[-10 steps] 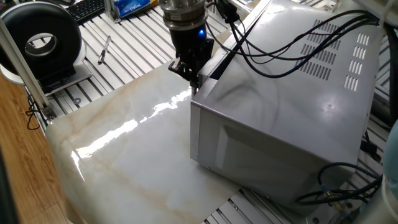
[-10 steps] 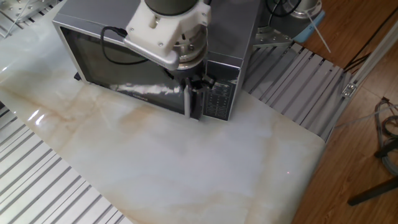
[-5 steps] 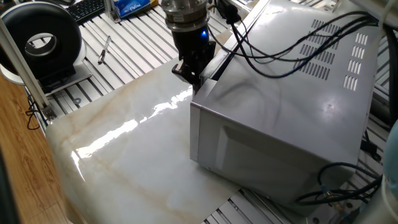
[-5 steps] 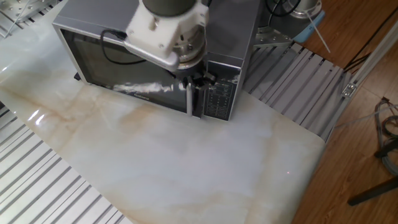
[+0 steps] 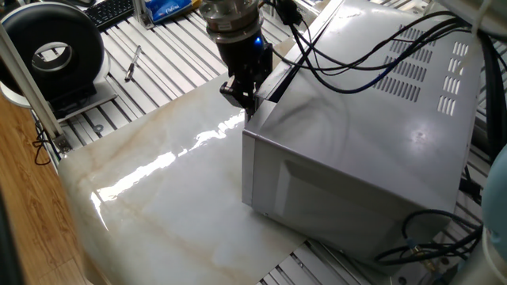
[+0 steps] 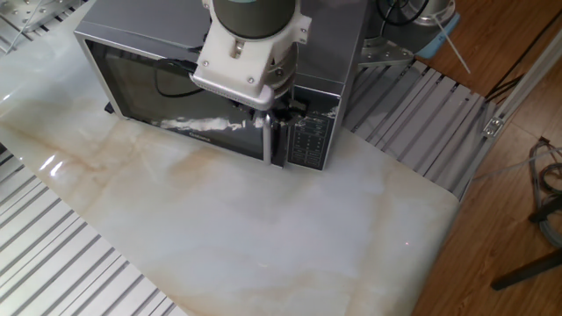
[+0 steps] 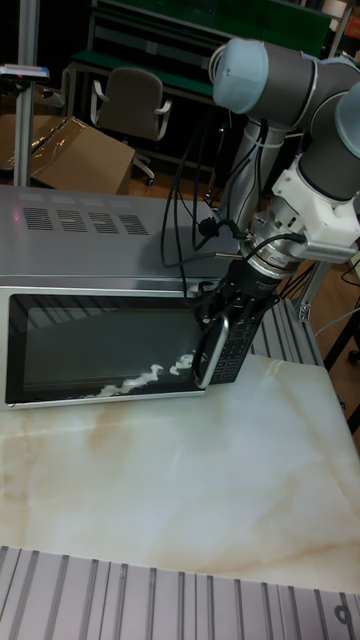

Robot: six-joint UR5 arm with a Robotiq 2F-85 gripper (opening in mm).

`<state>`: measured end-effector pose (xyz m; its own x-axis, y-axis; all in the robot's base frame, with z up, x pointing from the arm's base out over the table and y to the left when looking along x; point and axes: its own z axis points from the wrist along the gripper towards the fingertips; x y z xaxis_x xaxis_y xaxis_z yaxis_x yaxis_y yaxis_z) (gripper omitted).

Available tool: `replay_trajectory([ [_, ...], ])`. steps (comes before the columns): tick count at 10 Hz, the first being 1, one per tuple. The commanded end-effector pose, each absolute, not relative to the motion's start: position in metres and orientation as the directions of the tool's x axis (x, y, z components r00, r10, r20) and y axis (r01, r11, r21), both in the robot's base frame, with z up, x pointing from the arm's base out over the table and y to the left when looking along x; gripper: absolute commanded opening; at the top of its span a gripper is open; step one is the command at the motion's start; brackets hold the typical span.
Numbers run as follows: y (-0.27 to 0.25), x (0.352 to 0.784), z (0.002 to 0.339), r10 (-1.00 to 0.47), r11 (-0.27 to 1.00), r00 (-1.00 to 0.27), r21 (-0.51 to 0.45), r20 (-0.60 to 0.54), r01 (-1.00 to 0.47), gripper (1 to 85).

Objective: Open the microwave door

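Observation:
The microwave (image 5: pixel 372 134) is a big silver-grey box with vent slots, standing on the marble slab (image 5: pixel 158 190). Its door (image 6: pixel 158 96) has a dark window and sits slightly ajar from the body. A vertical silver handle (image 7: pixel 208 365) runs along the door's right edge, beside the keypad (image 6: pixel 307 140). My gripper (image 7: pixel 222 322) comes down at the top of that handle (image 6: pixel 267 145), its dark fingers half open at it. In one fixed view the gripper (image 5: pixel 249 104) is at the microwave's near front corner and the door face is hidden.
Black cables (image 5: pixel 356 63) drape over the microwave's top. A round black device (image 5: pixel 51 51) and a keyboard (image 5: pixel 111 9) lie beyond the slab. The slab's front edge (image 6: pixel 263 290) meets a slatted metal table. A chair (image 7: pixel 130 105) and a cardboard box (image 7: pixel 70 150) stand behind.
My wrist has shifted slightly right and closer to the microwave's front. The fingertips stay at the handle, and the door has not visibly moved.

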<state>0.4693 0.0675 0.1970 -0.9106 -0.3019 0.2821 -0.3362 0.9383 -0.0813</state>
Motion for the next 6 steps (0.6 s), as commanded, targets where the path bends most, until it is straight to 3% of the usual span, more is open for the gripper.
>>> replay_trajectory([
  [1,0.067,0.472,0.199,-0.326,0.930,-0.904,-0.076,0.275,-0.359,42.3],
  [2,0.073,0.472,0.198,-0.292,0.945,-0.919,-0.067,0.265,-0.320,31.0],
  [5,0.102,0.475,0.193,-0.186,0.978,-0.957,-0.051,0.221,-0.202,8.7],
  [6,0.100,0.476,0.194,-0.188,0.978,-0.957,-0.044,0.219,-0.202,8.0],
])
